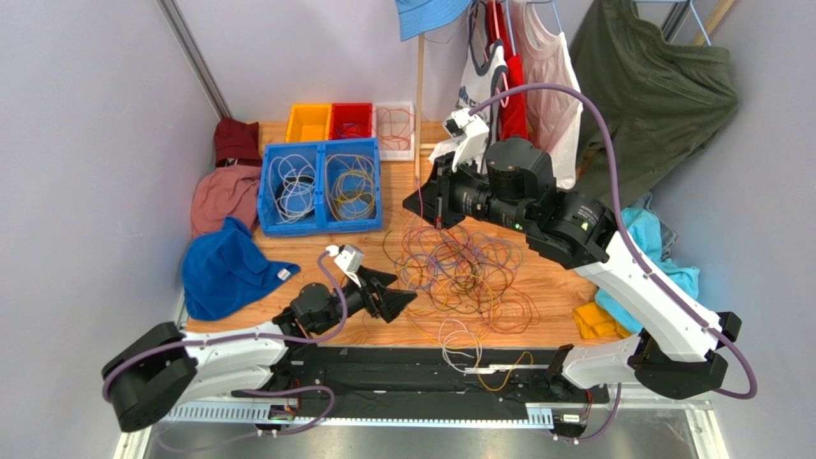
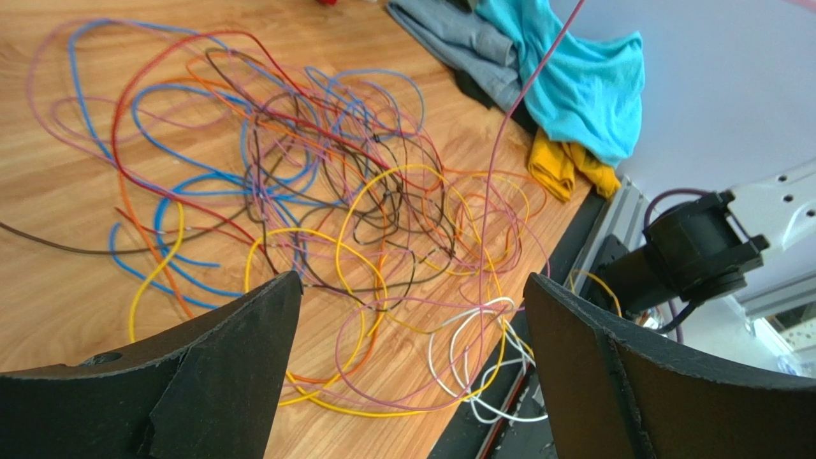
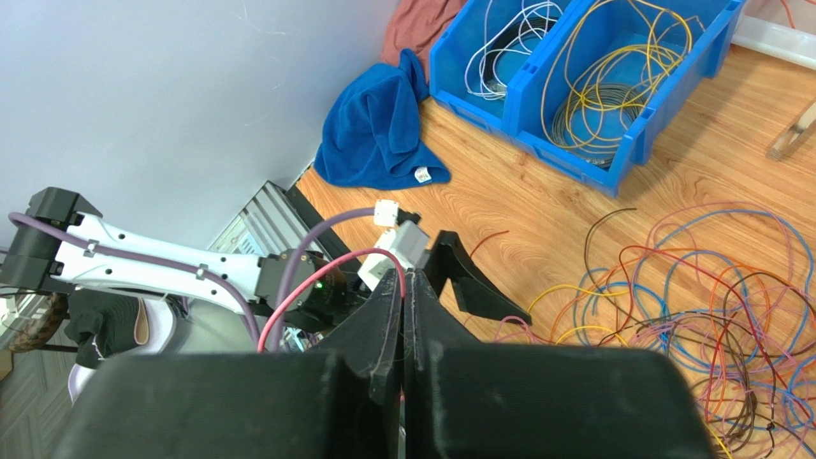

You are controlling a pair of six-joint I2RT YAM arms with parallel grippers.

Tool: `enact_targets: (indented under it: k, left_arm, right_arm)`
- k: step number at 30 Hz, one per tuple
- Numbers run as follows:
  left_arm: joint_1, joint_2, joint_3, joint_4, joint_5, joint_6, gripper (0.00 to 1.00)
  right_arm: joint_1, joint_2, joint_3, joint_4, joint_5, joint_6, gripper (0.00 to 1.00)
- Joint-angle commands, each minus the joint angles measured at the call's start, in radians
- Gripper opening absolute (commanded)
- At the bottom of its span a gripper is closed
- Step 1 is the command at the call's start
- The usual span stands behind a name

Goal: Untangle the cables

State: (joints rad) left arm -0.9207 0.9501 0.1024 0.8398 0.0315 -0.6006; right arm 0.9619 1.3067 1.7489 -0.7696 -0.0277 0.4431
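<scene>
Hovering low at the near left edge of the cables (image 1: 469, 273), my left pincer (image 1: 400, 298) stands wide with nothing between its fingers, and the many-coloured tangle lies spread on the wooden table (image 2: 57, 306) just to its right. My right pincer (image 1: 423, 206) hangs above the far side of the heap, pressed together on a single pink cable (image 2: 493, 163) that runs straight up out of the tangle. Farther off to the left, a blue bin (image 1: 324, 143) holds white coils (image 1: 292, 186) in its left compartment and yellow coils (image 1: 351, 188) in its right.
</scene>
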Motion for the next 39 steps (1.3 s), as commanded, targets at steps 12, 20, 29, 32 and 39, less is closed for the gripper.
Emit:
enact_targets:
  k: [12, 20, 29, 32, 39]
  left_arm:
    - [-0.073, 0.573, 0.118, 0.688, 0.105, -0.047, 0.96]
    - [-0.084, 0.654, 0.190, 0.688, 0.123, -0.028, 0.73]
    - [-0.084, 0.675, 0.244, 0.688, 0.148, -0.044, 0.02]
    - [-0.072, 0.563, 0.170, 0.685, 0.079, -0.053, 0.00]
    - [0.056, -0.232, 0.460, -0.699, -0.072, 0.023, 0.00]
  right_arm:
    - [0.006, -0.009, 0.063, -0.045, -0.015, -0.024, 0.00]
    - [0.006, -0.017, 0.051, -0.039, -0.015, -0.029, 0.00]
    - [0.006, -0.040, 0.026, -0.034, -0.011, -0.027, 0.00]
    - [0.006, -0.055, 0.031, -0.054, 0.008, -0.033, 0.00]
    - [-0.003, -0.072, 0.058, -0.082, 0.115, -0.072, 0.00]
